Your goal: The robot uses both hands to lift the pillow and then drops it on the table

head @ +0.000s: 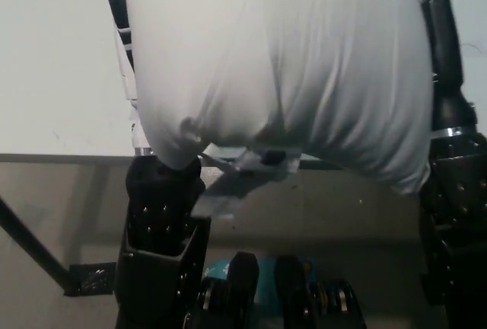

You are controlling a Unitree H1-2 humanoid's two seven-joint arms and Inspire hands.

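The big pillow [281,62] partly hides both hands, and its top is cut off by the picture's edge.

Black boxy forearms [160,245], silver wrist bands, apparently screws.

A bare test room or lab: plain white table [53,78] over a dull beige floor [68,215].

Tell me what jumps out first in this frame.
A big white pillow fills most of the view, raised close to the camera above the white table. Its tag dangles from the lower edge near centre. Dark forearms flank it left and right; the hands themselves are partly hidden behind it.
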